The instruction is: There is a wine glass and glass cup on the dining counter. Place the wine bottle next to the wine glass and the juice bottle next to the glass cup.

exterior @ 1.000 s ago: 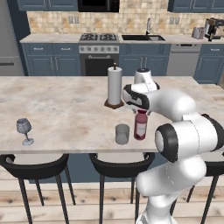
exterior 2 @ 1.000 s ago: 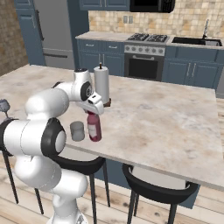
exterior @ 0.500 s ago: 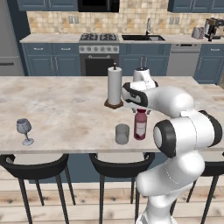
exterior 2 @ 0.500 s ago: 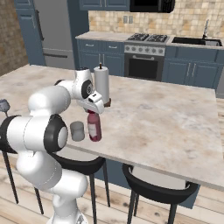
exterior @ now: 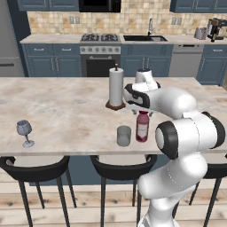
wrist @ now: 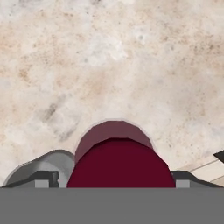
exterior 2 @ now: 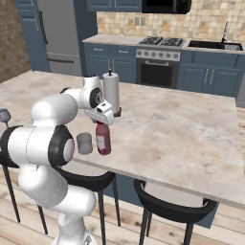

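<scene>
Pinkish-maroon plastic is what we're looking at here: the juice bottle (exterior: 142,127) stands upright on the dining counter (exterior: 66,115), just beside the glass cup (exterior: 123,135), near the counter's front edge. It has a pale label on its side, but we can't read any writing on it, it's way too small and blurry. The dark red cap sits right under the gripper (exterior: 142,112), and in the hand view that cap (wrist: 120,164) takes up the bottom middle, with the fingertips (wrist: 43,178) standing off to either side of it. So the jaws look spread wide around the cap rather than pinching it, as far as we can tell.

The glass cup looks empty, just clear greyish glass. The wine glass (exterior: 25,132) is well apart from all this, way over at the left end of the counter, and it also looks empty. Behind the bottle there's a paper towel roll (exterior: 116,87) upright on its brown holder.
</scene>
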Available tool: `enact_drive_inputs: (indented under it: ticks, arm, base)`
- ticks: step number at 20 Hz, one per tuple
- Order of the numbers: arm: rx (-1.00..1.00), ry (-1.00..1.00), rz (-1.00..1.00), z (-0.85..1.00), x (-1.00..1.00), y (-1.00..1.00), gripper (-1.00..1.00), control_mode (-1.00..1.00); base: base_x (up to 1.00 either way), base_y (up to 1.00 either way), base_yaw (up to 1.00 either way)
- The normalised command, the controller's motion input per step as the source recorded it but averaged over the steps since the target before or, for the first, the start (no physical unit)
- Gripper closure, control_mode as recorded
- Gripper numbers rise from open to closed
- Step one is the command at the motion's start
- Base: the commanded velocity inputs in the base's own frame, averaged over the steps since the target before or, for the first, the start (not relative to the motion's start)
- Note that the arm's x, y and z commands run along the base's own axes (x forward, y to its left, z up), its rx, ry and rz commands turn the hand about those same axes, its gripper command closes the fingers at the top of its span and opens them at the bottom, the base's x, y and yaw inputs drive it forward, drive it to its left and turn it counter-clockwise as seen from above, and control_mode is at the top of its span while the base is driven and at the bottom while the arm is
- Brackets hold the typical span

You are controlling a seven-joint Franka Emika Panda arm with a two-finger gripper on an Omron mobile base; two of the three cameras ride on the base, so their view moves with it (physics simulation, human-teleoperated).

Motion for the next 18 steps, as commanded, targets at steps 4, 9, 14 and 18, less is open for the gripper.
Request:
enact_drive_inputs:
  ticks: [4,9,14,18]
  arm:
    - [0.0,0.0,-0.01,-0.12,-0.08,-0.02,-1.0,-1.0]
    - [0.0,0.0,-0.03,-0.01,-0.03,0.0,-1.0,-1.0]
    - [0.0,0.0,-0.01,0.08,0.0,0.0,-1.0,-1.0]
    - [0.0,0.0,-0.07,0.18,-0.06,0.0,-1.0,-1.0]
  base:
    - [0.0,0.0,0.0]
    - [0.0,0.0,0.0]
    - [0.0,0.0,0.0]
    - [0.0,0.0,0.0]
